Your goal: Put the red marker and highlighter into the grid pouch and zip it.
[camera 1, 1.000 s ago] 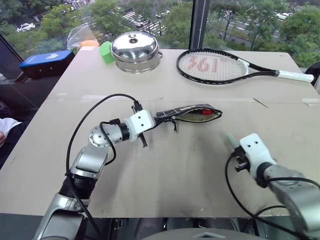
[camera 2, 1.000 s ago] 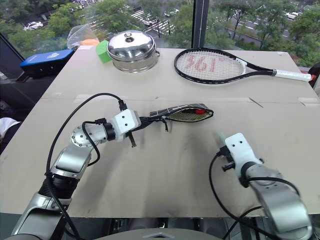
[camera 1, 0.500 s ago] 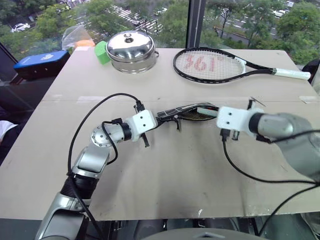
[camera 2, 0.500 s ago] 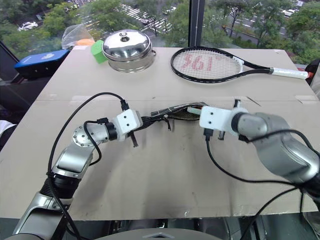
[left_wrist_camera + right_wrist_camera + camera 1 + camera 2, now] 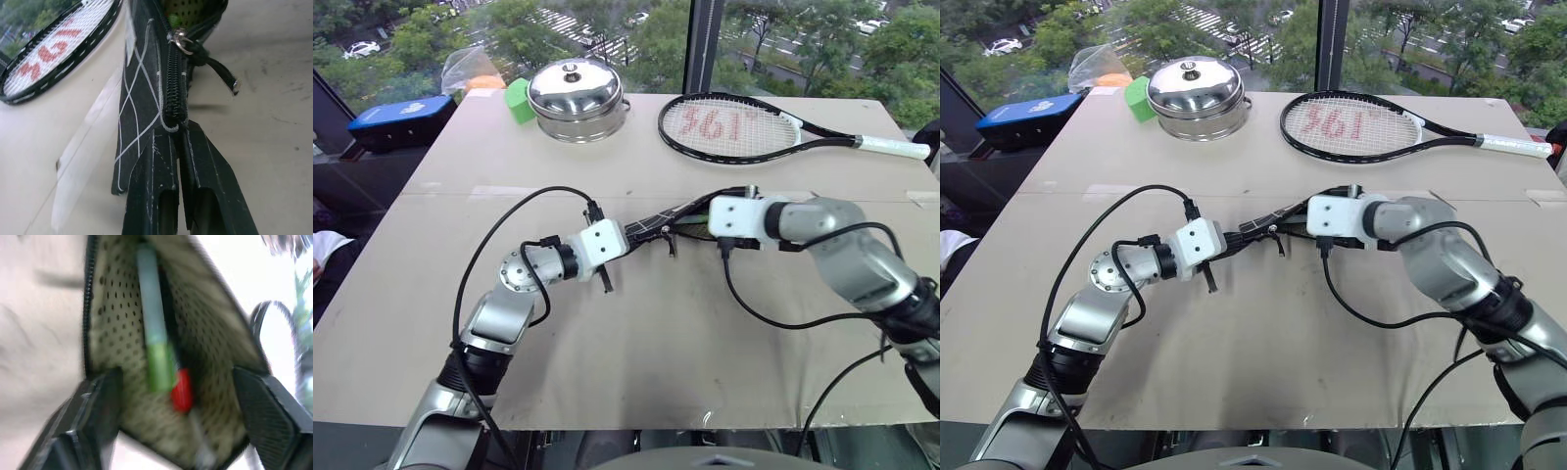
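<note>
The right gripper (image 5: 171,431) is now standing wide at the mouth of the grid pouch (image 5: 142,93), its two fingers spread to either side of the opening, where a second ago it was hanging low over the bare table (image 5: 636,362) with the highlighter pinched in it, well apart from the pouch. The highlighter (image 5: 154,345) is now lying free between and just ahead of those spread fingers, inside the perforated lining, with the red marker (image 5: 182,390) touching it on one side, so I judge the drop as made and both pens as loaded; only the zipping is left. The left gripper (image 5: 178,147) is clamping the closed end of the pouch, its fingers shut on the fabric at the foot of the zipper, holding the bag steady for the other arm. The head views are showing the two arms meeting over the pouch, but the right wrist block is hiding the pouch mouth there, so the contents are readable in the right wrist view. The left wrist view is giving what the others lack: the zipper pull (image 5: 182,41) with its black cord (image 5: 215,68) sitting just ahead of the left fingers, with the teeth behind it closed and the mouth gaping beyond.
</note>
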`<state>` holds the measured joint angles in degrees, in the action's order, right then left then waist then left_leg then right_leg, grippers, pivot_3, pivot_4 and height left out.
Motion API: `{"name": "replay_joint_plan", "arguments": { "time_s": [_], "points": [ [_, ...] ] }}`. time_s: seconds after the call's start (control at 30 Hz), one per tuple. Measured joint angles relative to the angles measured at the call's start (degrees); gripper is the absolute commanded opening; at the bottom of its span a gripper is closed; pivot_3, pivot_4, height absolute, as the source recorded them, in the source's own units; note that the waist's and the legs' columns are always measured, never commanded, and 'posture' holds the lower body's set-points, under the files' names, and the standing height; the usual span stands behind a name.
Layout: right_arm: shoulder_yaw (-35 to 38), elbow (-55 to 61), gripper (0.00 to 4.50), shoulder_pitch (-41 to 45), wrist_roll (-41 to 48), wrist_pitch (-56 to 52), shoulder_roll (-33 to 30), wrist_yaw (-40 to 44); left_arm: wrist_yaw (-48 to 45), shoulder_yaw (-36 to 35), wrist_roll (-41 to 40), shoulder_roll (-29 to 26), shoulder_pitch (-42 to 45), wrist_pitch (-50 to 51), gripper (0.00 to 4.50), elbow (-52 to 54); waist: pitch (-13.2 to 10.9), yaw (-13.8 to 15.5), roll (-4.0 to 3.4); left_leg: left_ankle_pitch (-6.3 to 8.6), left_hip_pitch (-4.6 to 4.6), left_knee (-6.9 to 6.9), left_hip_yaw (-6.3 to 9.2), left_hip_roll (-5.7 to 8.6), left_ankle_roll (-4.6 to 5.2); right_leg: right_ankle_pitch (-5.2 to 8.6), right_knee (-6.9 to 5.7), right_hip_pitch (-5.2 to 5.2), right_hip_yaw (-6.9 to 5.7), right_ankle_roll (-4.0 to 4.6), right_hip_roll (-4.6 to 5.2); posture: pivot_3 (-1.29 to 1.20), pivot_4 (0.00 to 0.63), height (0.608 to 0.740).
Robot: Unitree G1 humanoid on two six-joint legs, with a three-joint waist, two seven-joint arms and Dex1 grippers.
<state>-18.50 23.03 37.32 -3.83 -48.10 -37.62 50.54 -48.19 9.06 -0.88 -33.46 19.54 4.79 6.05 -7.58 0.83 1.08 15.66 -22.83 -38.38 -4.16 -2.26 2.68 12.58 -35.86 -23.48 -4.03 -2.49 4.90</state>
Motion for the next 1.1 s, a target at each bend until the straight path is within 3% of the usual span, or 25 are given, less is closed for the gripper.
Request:
{"name": "replay_joint_plan", "arguments": {
  "time_s": [0.03, 0.13, 0.23, 0.4, 0.57, 0.7, 0.8, 0.97, 1.0, 1.1],
  "points": [
    [7.52, 6.18, 3.59, -1.11, 6.06, -11.65, 4.14, 1.93, 0.03, 0.0, -0.06, 0.18, 0.41, 0.31, 0.0, -0.15, -0.01, -0.03, -0.01, 0.01, 0.03, 0.01, 0.06, -0.03, 0.02, -0.01, -0.04, 0.01, -0.04, 0.01, -0.03, 0.0, 0.15, 0.74],
    [17.84, 16.74, 3.59, -1.67, 14.33, -30.01, 11.13, 4.01, 0.06, -0.05, -0.42, 0.48, 1.33, 0.78, 0.0, -0.6, 0.03, -0.05, 0.01, 0.16, 0.07, 0.04, 0.19, -0.08, 0.27, -0.01, -0.07, 0.04, -0.15, 0.04, -0.04, 0.0, 0.15, 0.74],
    [21.33, 23.86, 3.59, -5.4, 19.71, -41.81, 18.55, 1.47, -0.1, -0.08, -0.64, 0.67, 2.23, 1.07, 0.0, -1.1, 0.09, -0.11, 0.06, 0.16, 0.08, 0.06, 0.21, -0.06, 0.27, 0.01, -0.07, 0.04, -0.16, 0.06, -0.02, 0.0, 0.15, 0.74],
    [17.91, 21.49, 3.59, -11.44, 17.72, -43.99, 32.49, -14.05, -0.71, 0.0, -1.58, 0.78, 2.46, 1.1, 0.0, -1.12, 0.03, -0.25, -0.06, 0.13, 0.06, 0.03, 0.08, 0.08, 0.21, 0.0, -0.08, -0.01, 0.0, 0.04, -0.02, 0.0, 0.15, 0.74],
    [17.76, 13.68, 3.59, -9.31, 13.5, -40.34, 38.76, -25.74, -0.88, -0.01, -1.65, 0.58, 2.46, 1.13, 0.0, -1.1, 0.04, -0.17, -0.03, -0.02, 0.05, 0.03, 0.08, 0.15, -0.03, 0.0, -0.06, -0.01, -0.01, 0.03, -0.06, 0.0, 0.15, 0.74],
    [17.99, 10.11, 3.59, -7.74, 13.71, -37.1, 40.23, -28.0, -0.98, -0.01, -1.72, 0.57, 2.46, 1.14, 0.0, -0.99, 0.05, -0.19, -0.02, -0.02, 0.05, 0.05, 0.09, 0.14, -0.05, 0.0, -0.06, -0.01, -0.04, 0.02, -0.1, 0.0, 0.15, 0.74],
    [18.92, 6.86, 2.8, -6.92, 14.84, -35.0, 41.45, -28.9, -1.0, 0.02, -1.76, 0.63, 2.46, 1.16, 0.0, -0.99, 0.04, -0.39, -0.03, -0.02, 0.05, 0.06, 0.09, 0.12, -0.05, 0.0, -0.05, -0.01, -0.03, 0.02, -0.13, 0.0, 0.15, 0.74],
    [20.61, 3.11, 0.32, -5.22, 16.93, -31.65, 43.7, -30.39, -0.9, 0.06, -1.68, 0.65, 2.47, 1.16, 0.0, -0.98, 0.04, -0.72, -0.04, -0.02, 0.06, 0.07, 0.1, 0.11, -0.04, 0.0, -0.04, -0.01, -0.03, 0.02, -0.13, 0.0, 0.15, 0.74],
    [20.58, 2.95, 0.07, -5.26, 17.31, -31.41, 43.62, -30.78, -0.85, 0.06, -1.67, 0.66, 2.47, 1.16, 0.0, -0.97, 0.04, -0.75, -0.04, -0.02, 0.06, 0.07, 0.1, 0.11, -0.03, 0.0, -0.04, -0.01, -0.03, 0.02, -0.12, 0.0, 0.15, 0.74],
    [20.5, 2.95, 0.07, -5.52, 18.07, -30.92, 43.55, -31.39, -0.78, 0.06, -1.65, 0.66, 2.47, 1.17, 0.0, -0.91, 0.04, -1.04, -0.04, -0.01, 0.06, 0.07, 0.1, 0.1, -0.03, 0.0, -0.04, -0.01, -0.03, 0.02, -0.12, 0.0, 0.15, 0.74]
  ]
}}
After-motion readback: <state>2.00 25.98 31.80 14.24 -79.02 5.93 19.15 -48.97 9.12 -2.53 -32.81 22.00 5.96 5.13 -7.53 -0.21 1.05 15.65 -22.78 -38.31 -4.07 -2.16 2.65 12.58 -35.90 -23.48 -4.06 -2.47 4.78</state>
